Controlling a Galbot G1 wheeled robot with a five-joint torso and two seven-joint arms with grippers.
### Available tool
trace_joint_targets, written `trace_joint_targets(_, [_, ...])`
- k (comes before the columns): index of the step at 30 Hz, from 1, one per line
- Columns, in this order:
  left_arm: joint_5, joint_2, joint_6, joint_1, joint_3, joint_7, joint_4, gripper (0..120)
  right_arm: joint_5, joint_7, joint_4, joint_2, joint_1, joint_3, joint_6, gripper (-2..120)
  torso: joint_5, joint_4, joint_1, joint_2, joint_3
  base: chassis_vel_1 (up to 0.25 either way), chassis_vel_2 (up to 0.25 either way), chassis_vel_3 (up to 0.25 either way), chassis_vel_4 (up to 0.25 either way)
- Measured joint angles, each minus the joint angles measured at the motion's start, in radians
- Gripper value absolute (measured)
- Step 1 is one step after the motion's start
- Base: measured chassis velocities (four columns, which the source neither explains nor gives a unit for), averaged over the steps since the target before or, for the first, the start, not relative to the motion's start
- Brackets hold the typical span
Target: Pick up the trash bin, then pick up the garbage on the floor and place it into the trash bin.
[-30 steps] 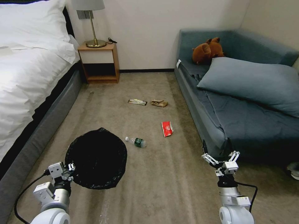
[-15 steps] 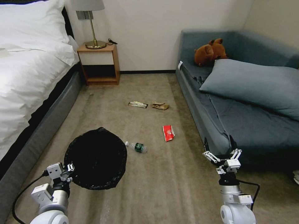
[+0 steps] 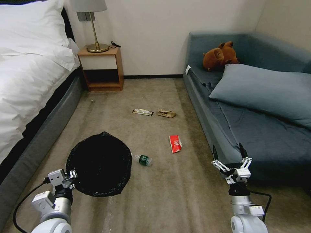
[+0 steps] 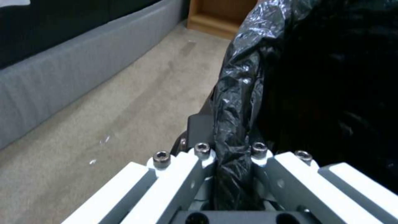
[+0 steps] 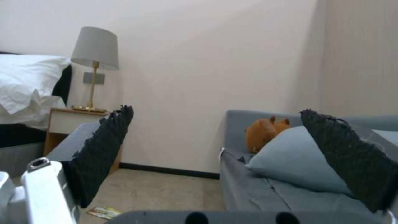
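My left gripper point(image 3: 70, 177) is shut on the rim of the trash bin point(image 3: 98, 163), whose crinkly black bag point(image 4: 236, 93) is pinched between the fingers in the left wrist view. The bin hangs at the lower left. On the carpet lie pieces of garbage: a clear bottle with a green label point(image 3: 142, 159) just right of the bin, a red-white wrapper point(image 3: 175, 143), a crumpled brown paper bag point(image 3: 167, 113) and a flat silvery-gold wrapper point(image 3: 142, 112). My right gripper point(image 3: 229, 153) stands open beside the sofa, its dark fingertips point(image 5: 104, 149) spread wide and holding nothing.
A white bed point(image 3: 29, 84) runs along the left. A wooden nightstand point(image 3: 102, 69) with a lamp point(image 3: 92, 26) stands at the back wall. A blue-grey sofa point(image 3: 259, 106) with a pillow and a brown plush toy point(image 3: 222, 56) lines the right. Carpet lies between them.
The whole picture has shifted a little, so the camera has moved. The litter sits lower in the view than before. Both arms keep their poses.
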Motion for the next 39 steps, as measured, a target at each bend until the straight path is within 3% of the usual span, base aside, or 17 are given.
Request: trace_joint_targets(39, [-0.019, -0.006, -0.025, 0.031, -0.023, 0.008, -0.029, 1, -0.011, 0.004, 0.048, -0.008, -0.036, 0.011, 0.002, 100, 0.0, 0.0, 0.0, 0.0, 0.0, -0.081, 0.08, 0.083, -0.082])
